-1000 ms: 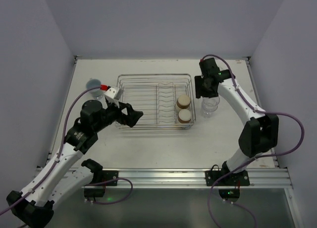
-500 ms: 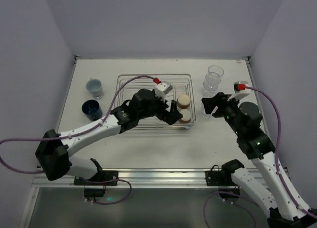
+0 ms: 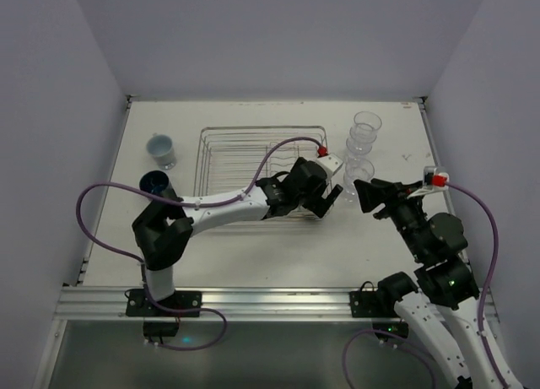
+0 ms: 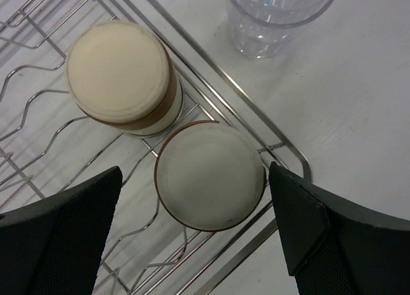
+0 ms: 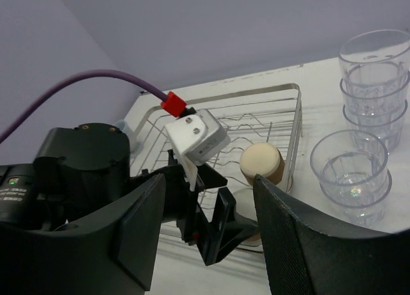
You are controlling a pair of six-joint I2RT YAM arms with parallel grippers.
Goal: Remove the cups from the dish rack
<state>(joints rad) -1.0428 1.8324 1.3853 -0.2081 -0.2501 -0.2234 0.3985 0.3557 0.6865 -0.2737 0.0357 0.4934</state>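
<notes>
Up on the top camera, looking down at a pale desk (image 3: 253, 254) with the dish rack (image 3: 228, 153) set toward the far middle. Left of the rack and well apart from it, spotting a pale blue-white cup (image 3: 161, 150) and, nearer, a dark blue cup (image 3: 154, 183), both upright on the desk. Right of the rack, picking out a stack of clear tumblers (image 3: 364, 129) and a shorter clear stack (image 3: 358, 171) just in front of it. And there, reaching right across the rack to its near right corner, the left pincer (image 3: 325, 199), spread wide. Just beside that corner, out over the desk near the shorter clear stack, the right pincer (image 3: 369, 195), likewise spread. Over to the left wrist camera: staring straight down between two dark fingers (image 4: 57, 237) at a pair of tan cups, both bottom-up inside the rack's corner, side by side and seemingly touching: a cream-based cup (image 4: 120, 74) farther in, a grey-white-based cup (image 4: 210, 175) nearest the corner wire. Fingers standing either side of that nearer cup, clear of it, pinching nothing. Beyond the rack's rim, the shorter clear stack on bare desk. On to the right wrist camera: peering out between broad fingers (image 5: 138, 234), set far apart and holding nothing, at the left arm's wrist with its purple cable (image 5: 102, 73), the cream-based cup showing in the rack behind, and both clear stacks upright off to the right.
</notes>
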